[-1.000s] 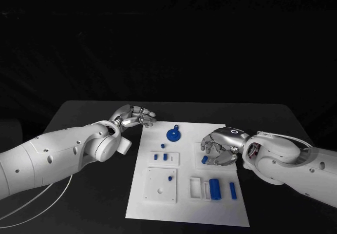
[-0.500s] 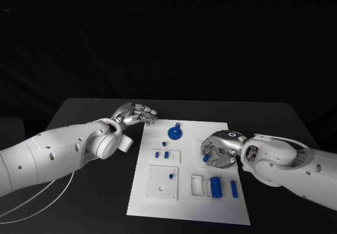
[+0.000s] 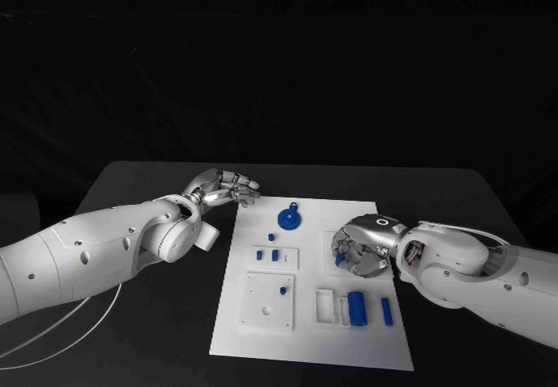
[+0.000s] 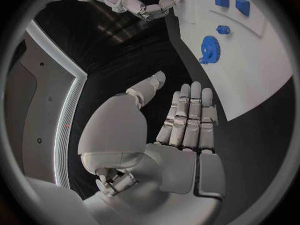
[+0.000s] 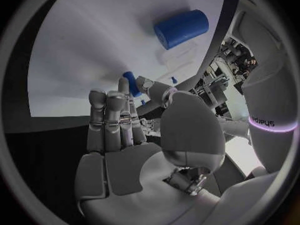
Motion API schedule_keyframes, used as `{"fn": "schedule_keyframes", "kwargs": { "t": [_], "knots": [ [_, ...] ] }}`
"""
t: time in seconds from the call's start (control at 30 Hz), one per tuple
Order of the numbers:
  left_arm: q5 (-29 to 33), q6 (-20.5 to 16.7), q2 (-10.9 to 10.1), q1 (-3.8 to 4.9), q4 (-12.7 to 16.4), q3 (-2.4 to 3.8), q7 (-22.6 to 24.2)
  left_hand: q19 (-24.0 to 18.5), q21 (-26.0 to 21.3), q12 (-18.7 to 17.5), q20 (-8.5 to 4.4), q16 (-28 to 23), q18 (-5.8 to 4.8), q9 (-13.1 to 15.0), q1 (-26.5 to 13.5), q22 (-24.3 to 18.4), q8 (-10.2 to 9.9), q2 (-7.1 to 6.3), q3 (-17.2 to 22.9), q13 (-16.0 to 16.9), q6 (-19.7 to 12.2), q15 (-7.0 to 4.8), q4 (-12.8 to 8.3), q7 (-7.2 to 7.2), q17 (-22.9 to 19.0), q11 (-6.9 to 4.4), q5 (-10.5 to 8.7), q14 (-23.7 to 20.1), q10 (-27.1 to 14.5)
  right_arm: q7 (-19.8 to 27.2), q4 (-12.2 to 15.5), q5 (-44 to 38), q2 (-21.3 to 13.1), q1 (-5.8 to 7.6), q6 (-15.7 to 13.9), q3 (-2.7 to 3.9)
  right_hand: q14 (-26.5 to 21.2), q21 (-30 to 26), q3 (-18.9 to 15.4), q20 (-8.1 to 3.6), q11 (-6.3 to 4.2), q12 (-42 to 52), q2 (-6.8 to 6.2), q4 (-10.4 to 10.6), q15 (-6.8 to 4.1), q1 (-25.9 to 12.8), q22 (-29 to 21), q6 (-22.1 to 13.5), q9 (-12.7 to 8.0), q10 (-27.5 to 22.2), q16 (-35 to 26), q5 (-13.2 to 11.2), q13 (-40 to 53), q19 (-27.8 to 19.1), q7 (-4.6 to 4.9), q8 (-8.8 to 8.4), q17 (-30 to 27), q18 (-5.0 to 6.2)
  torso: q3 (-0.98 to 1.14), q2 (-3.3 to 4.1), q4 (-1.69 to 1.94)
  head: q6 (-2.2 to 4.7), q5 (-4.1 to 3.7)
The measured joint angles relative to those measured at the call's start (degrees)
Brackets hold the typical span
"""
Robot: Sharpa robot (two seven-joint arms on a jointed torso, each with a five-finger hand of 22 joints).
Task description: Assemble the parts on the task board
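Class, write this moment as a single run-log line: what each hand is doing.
left hand: open, holds nothing, beside task board | right hand: pinches small blue part over board | blue gear: lies on board

The left hand (image 3: 221,192) rests with fingers (image 4: 187,116) loosely extended, while the right hand (image 3: 363,246) curls its fingers (image 5: 112,117) downward.

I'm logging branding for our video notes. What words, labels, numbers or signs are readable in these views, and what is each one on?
"sharpa": small grey lettering on the robot's white body, just above the glowing ring, seen in the right wrist view.
No print can be read on the task board, the blue parts, the left hand or the right hand.
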Motion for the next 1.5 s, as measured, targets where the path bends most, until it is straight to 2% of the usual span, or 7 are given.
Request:
{"fn": "schedule_keyframes", "kwargs": {
  "t": [0.37, 0.57, 0.83, 0.97, 1.17, 1.27, 1.5],
  "knots": [
    [0.0, 0.06, -0.1, 0.0, -0.02, 0.0, -0.02, 0.0, 0.0, 0.0, 0.0, -0.22, -0.03, 0.01, 0.0, 0.05, 0.0, 0.0, 0.0, 0.0, 0.0, 0.0, 0.0, 0.0, 0.05, 0.0, 0.0, 0.0, 0.0, -1.02, 0.74, -1.33, -0.21, -0.08, -1.13, 0.0, 0.19, 0.22, 1.78, -0.2, 0.0, 0.5, 0.21, 0.1, -0.2, 0.23, 0.28, 0.67, 0.31, 0.4, 0.51, -0.22, 0.39, 0.21, -0.37, 0.7, -0.01, 0.0, 0.02, -0.01, 0.01, -0.06, 0.09],
    [0.01, 0.07, -0.16, -0.03, -0.14, 0.0, -0.03, 0.0, -0.22, 0.0, 0.0, -0.22, 0.54, 0.0, 0.0, 0.04, 0.0, 0.0, 0.0, 0.01, 0.0, 0.0, 0.0, 0.0, 0.05, 0.0, 0.0, 0.0, 0.0, -1.23, 1.59, -1.39, -0.58, -0.1, -1.97, 0.07, 0.2, 0.22, 2.15, -0.11, -0.2, 0.84, 0.29, -0.27, -0.19, 0.32, 0.4, 0.93, 0.3, 0.61, 0.76, -0.24, 0.69, 0.3, -0.32, 0.71, -0.01, -0.01, 0.04, -0.02, 0.02, 0.05, 0.28],
    [0.01, 0.09, -0.31, -0.08, -0.5, -0.01, -0.03, 0.0, -0.22, 0.0, 0.0, -0.22, 0.54, 0.01, 0.0, 0.1, 0.0, 0.0, 0.0, -0.04, 0.0, 0.0, 0.0, 0.0, 0.1, 0.0, 0.0, 0.0, 0.0, -1.31, 5.08, -1.4, -0.92, -0.05, -3.83, 2.1, 0.2, 0.45, 2.26, -0.31, -0.21, 0.93, 0.35, -0.18, -0.19, 0.39, 0.41, 1.07, 0.3, 0.62, 0.77, -0.28, 0.57, 0.5, -0.29, 0.7, -0.01, 0.04, 0.07, -0.04, -0.07, 0.07, 0.62],
    [0.01, 0.02, -0.39, -0.1, -0.59, -0.01, 0.05, 0.0, -0.22, 0.0, 0.0, -0.22, 0.53, 0.01, 0.0, 0.09, 0.0, 0.0, 0.0, -0.04, 0.0, 0.0, 0.0, 0.0, 0.16, 0.0, 0.0, 0.0, 0.0, -1.2, 6.56, -1.42, -0.4, -0.02, -4.84, 2.28, 0.38, 0.45, 2.32, -0.31, -0.21, 0.93, 0.35, -0.12, -0.37, 0.39, 0.47, 1.08, 0.3, 0.61, 1.0, -0.28, 0.64, 0.5, -0.3, 0.71, -0.01, 0.05, 0.07, -0.04, -0.07, 0.04, 0.74],
    [0.04, -0.19, -0.36, -0.21, -0.69, 0.0, 0.39, 0.0, -0.22, 0.0, 0.0, -0.22, 0.52, 0.01, 0.0, 0.16, 0.0, 0.0, 0.0, -0.04, 0.0, 0.12, 0.0, 0.0, 0.29, 0.0, 0.0, 0.12, 0.0, -0.99, 7.42, -1.44, 2.07, -0.05, -5.77, 2.23, 0.38, 0.45, 2.48, -0.52, -0.21, 0.93, 0.35, -0.27, -0.37, 0.39, 0.47, 1.08, 0.3, 0.62, 1.0, -0.28, 0.67, 0.72, -0.31, 0.73, -0.01, 0.04, 0.04, -0.07, -0.06, 0.03, 1.19],
    [0.09, -0.29, -0.33, -0.25, -0.75, -0.01, 0.53, 0.0, -0.22, 0.0, 0.0, -0.22, 0.49, 0.01, 0.0, 0.16, 0.0, 0.0, 0.0, -0.04, 0.0, 0.2, 0.0, 0.0, 0.29, 0.0, 0.0, 0.21, 0.0, -0.79, 7.27, -1.39, 4.74, -0.15, -6.06, 2.22, 0.38, 0.45, 2.48, -0.52, -0.21, 0.94, 0.35, -0.27, -0.37, 0.39, 0.47, 1.08, 0.3, 0.61, 1.0, -0.28, 0.67, 0.73, -0.31, 0.77, 0.04, 0.04, 0.04, -0.12, -0.06, -0.02, 1.58],
    [0.32, -0.39, 0.05, -0.59, -0.79, 0.0, 0.79, 0.0, -0.22, 0.0, 0.0, -0.22, 0.43, 0.01, 0.0, 0.21, 0.0, 0.0, 0.0, -0.03, 0.0, 0.21, 0.0, 0.0, 0.36, 0.0, 0.0, 0.21, 0.0, -0.14, 7.57, -2.67, 10.77, -3.26, -6.5, 2.02, 0.38, 0.45, 2.48, -0.52, -0.21, 0.94, 0.35, -0.27, -0.37, 0.39, 0.49, 1.06, 0.3, 0.61, 1.0, -0.28, 0.67, 0.73, -0.33, 0.78, 0.03, 0.04, -0.05, -0.13, -0.05, -0.07, 2.65]
  ]
}}
